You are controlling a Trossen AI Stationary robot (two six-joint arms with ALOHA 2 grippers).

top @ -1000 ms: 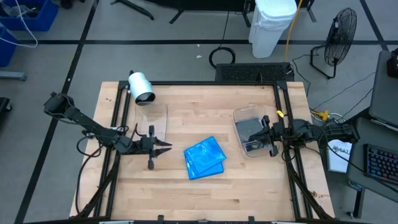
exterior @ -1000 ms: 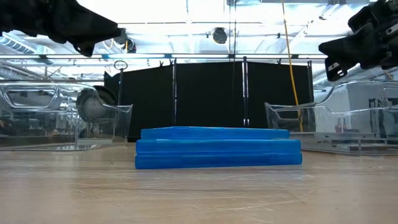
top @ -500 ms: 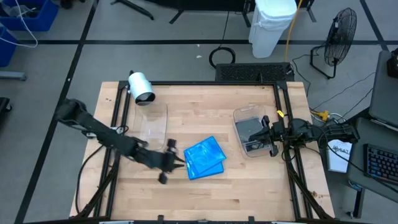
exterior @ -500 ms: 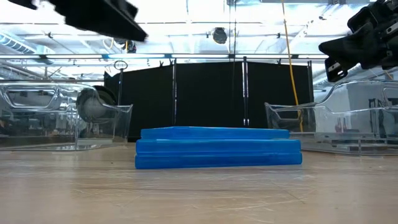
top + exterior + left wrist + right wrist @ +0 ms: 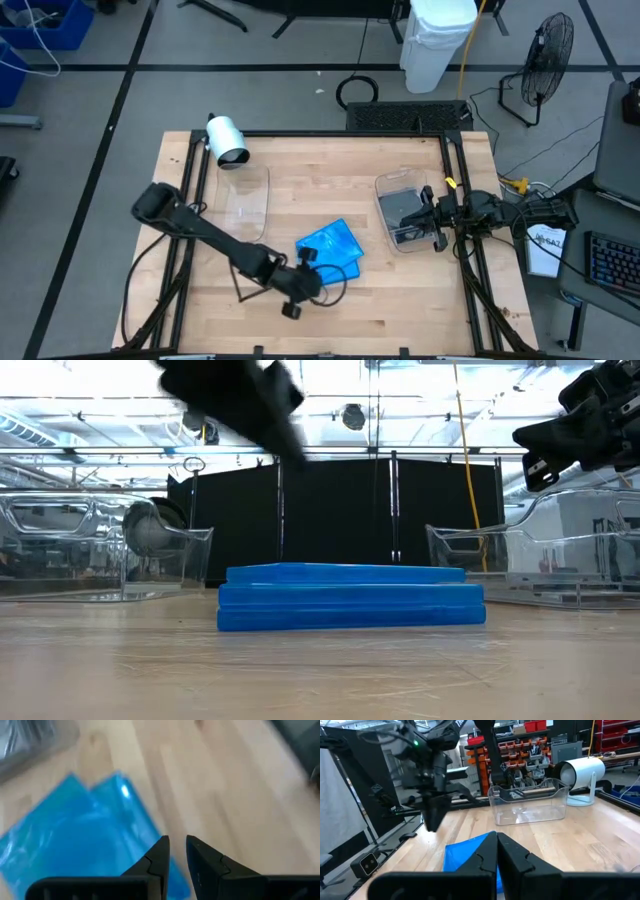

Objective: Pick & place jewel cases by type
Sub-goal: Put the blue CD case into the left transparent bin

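Three bright blue jewel cases (image 5: 330, 252) lie stacked flat on the wooden table, slightly fanned; they also show in the low view (image 5: 350, 598) and the left wrist view (image 5: 75, 840). My left gripper (image 5: 325, 280) is moving above the table at the stack's near edge, its fingers (image 5: 160, 852) a narrow gap apart and touching nothing. Dark grey cases (image 5: 403, 210) lie inside the right clear tub (image 5: 385, 185). My right gripper (image 5: 428, 215) waits over that tub with its fingers (image 5: 487, 845) shut and empty.
A clear tub (image 5: 248, 200) stands left of the stack, with nothing visible inside it. A white cylindrical device (image 5: 227, 140) sits at the far left corner. Black rails frame the table's sides. Bare wood lies near the stack and between the tubs.
My left arm has swung from beside the left tub toward the table's near edge and right, and is still moving at the blue stack's near side. The stack and my right arm have kept still.
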